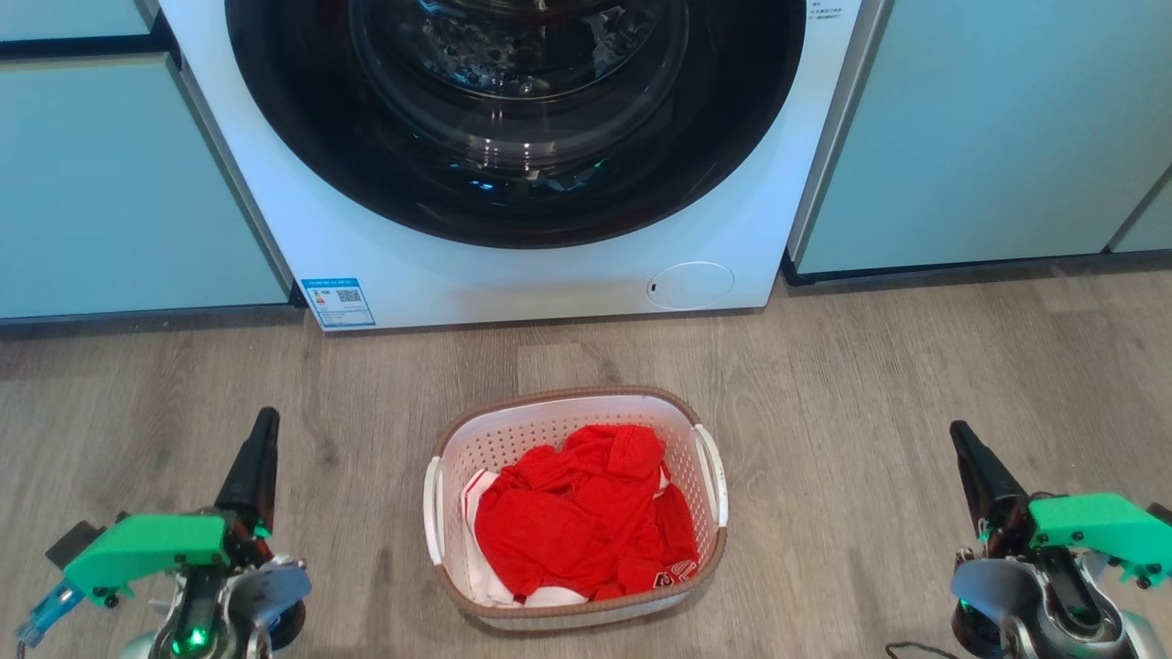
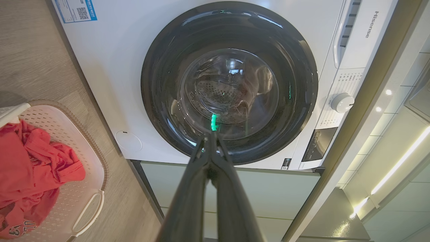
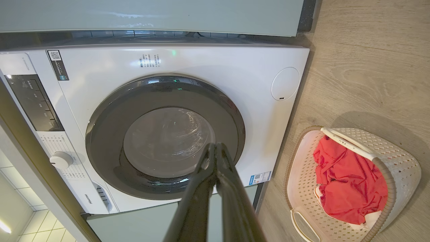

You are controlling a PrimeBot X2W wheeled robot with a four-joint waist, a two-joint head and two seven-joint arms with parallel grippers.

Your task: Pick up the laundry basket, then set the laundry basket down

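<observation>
Laundry basket (image 1: 572, 394), white and perforated with a brown rim, upright on the wooden floor (image 1: 870, 412). Placed midway between the two sets of fingers and well apart from both, far rim about level with the fingertips. Heaped inside: red clothing (image 1: 577, 522) over a little white cloth. Side handles (image 1: 712, 476) turned outward, one toward each gripper. Left gripper (image 1: 265, 423) and right gripper (image 1: 960, 437) low at either flank, fingers (image 2: 189, 191) pressed together tip to tip in both wrist views, nothing held. Beyond the fingertips, a front-loading washing machine (image 1: 549, 275), door closed, set among pale green cabinets (image 1: 961, 137).

Consistent with two stages alike: basket waiting for the lift, or basket back on the floor with the hold let go.

Judged handling: light, soft load. Matched hold at both handles likeliest to keep it level. Thin looped handles, probably room for only a slim finger. Perforated walls probably flexible under a squeeze.
</observation>
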